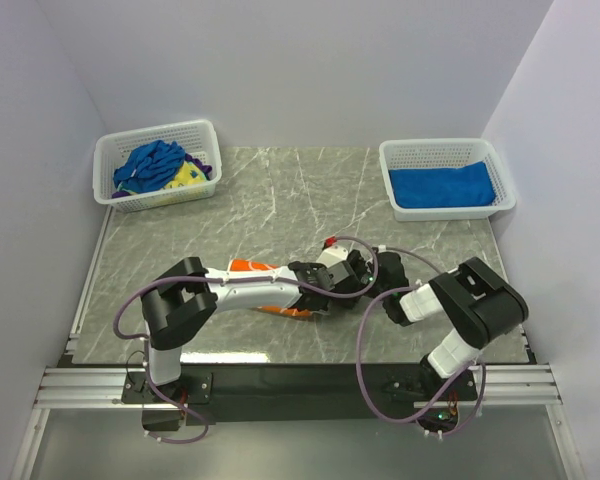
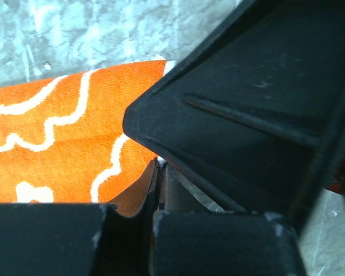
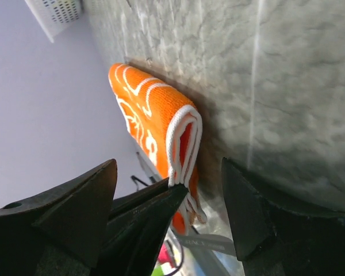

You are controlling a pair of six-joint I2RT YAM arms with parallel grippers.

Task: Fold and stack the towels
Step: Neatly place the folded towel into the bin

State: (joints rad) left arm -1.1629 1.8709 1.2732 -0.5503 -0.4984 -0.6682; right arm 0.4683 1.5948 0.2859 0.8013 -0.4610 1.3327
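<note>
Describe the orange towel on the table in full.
The orange towel is soft woven cloth with white flower outlines and a white hem. It lies folded in layers on the grey marbled table, near the front middle, partly under the left arm. The shut left gripper seems to pinch its folded corner; the open right gripper straddles that end.

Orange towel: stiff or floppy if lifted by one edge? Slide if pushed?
Probably floppy: the orange towel is soft cloth, folded in layers, so it would likely drape and unfold. Likely light: the layers look thin. Pushed on the stone-patterned table, it may bunch rather than slide.
</note>
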